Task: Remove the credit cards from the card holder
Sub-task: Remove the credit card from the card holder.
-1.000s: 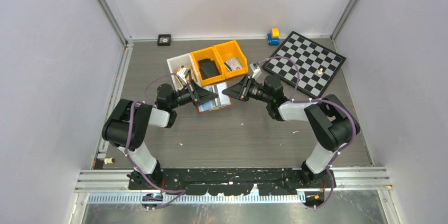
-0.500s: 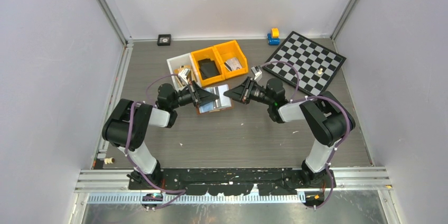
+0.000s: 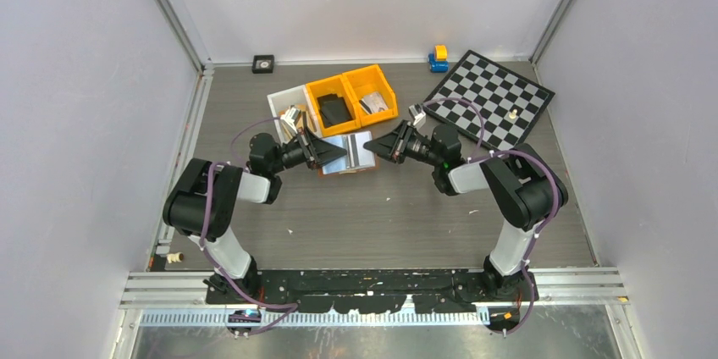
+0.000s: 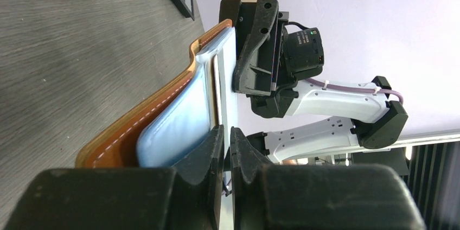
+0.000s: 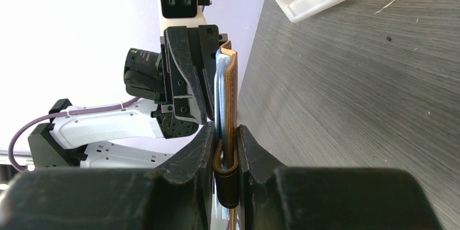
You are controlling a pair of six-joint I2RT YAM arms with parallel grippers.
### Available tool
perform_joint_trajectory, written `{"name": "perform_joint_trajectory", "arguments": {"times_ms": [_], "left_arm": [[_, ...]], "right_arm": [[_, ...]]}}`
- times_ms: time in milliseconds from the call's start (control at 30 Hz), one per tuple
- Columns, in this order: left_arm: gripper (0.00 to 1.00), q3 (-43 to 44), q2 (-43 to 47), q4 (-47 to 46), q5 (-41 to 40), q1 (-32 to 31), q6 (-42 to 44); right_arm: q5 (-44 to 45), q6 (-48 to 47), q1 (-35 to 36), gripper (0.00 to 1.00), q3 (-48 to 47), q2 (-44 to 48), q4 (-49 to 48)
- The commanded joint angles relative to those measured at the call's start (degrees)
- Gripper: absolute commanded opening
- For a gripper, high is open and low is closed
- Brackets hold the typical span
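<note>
The card holder (image 3: 349, 154), brown leather with a pale blue inside (image 4: 179, 121), hangs above the table between both grippers. My right gripper (image 3: 372, 147) is shut on its folded brown edge (image 5: 228, 176), seen edge-on in the right wrist view. A whitish credit card (image 4: 228, 78) sticks out of the holder, and its edge runs into the slit of my left gripper (image 4: 228, 132). Those jaws stand a narrow slit apart, and I cannot tell whether they touch the card. The other cards are hidden inside the holder.
Two orange bins (image 3: 351, 98) and a white bin (image 3: 288, 105) stand just behind the holder. A chessboard (image 3: 491, 101) lies at the back right, with a small yellow and blue toy (image 3: 439, 57) beyond it. A small black square thing (image 3: 263, 63) sits at the back wall.
My right gripper and the holder have shifted a little to the right and towards the bins. The holder now lies flatter between the grippers.
</note>
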State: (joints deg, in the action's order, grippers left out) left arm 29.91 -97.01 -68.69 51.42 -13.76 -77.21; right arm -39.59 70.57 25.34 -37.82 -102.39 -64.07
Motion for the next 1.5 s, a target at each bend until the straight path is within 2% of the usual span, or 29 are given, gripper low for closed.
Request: {"name": "perform_joint_trajectory", "arguments": {"times_ms": [0,67,200,300,500,800,1000,1200,1300,1467], "left_arm": [[0.07,0.6,-0.2,-4.2,-0.3,0.4,0.1],[0.07,0.5,-0.8,-6.0,-0.1,0.4,-1.0],[0.20,0.8,-2.1,-6.8,-0.1,0.3,-1.7],[0.23,0.8,-2.2,-5.3,-0.3,0.3,-0.8],[0.23,1.7,-0.3,5.7,-1.2,0.0,4.7],[0.22,3.8,5.5,28.0,-5.2,-0.3,16.6],[0.21,5.1,8.2,36.0,-7.7,-0.7,21.0],[0.21,6.3,8.1,39.6,-8.6,-2.2,22.9],[0.21,6.1,7.4,36.0,-7.0,-2.7,20.9],[0.19,4.2,2.3,15.7,-0.8,-2.8,9.4]], "right_arm": [[-1.0,1.2,0.0,0.01,-1.1,0.1,-5.3],[-1.1,1.2,0.1,0.02,-1.3,-0.2,-5.3],[-1.5,1.3,0.5,0.04,-1.7,-0.4,-5.5],[-1.5,0.0,1.1,0.05,-2.0,0.1,-3.7],[-1.5,-3.2,2.7,0.06,-2.6,1.9,-0.5],[-2.1,-4.1,3.8,0.06,-3.1,2.5,-0.3],[-1.5,-6.2,4.0,0.06,-3.0,3.8,2.4],[-1.4,-7.0,4.2,0.06,-3.1,4.0,3.2],[-1.1,-8.0,4.4,0.07,-3.1,4.4,4.6],[-1.1,-8.6,4.9,0.08,-3.6,3.8,5.4]]}}
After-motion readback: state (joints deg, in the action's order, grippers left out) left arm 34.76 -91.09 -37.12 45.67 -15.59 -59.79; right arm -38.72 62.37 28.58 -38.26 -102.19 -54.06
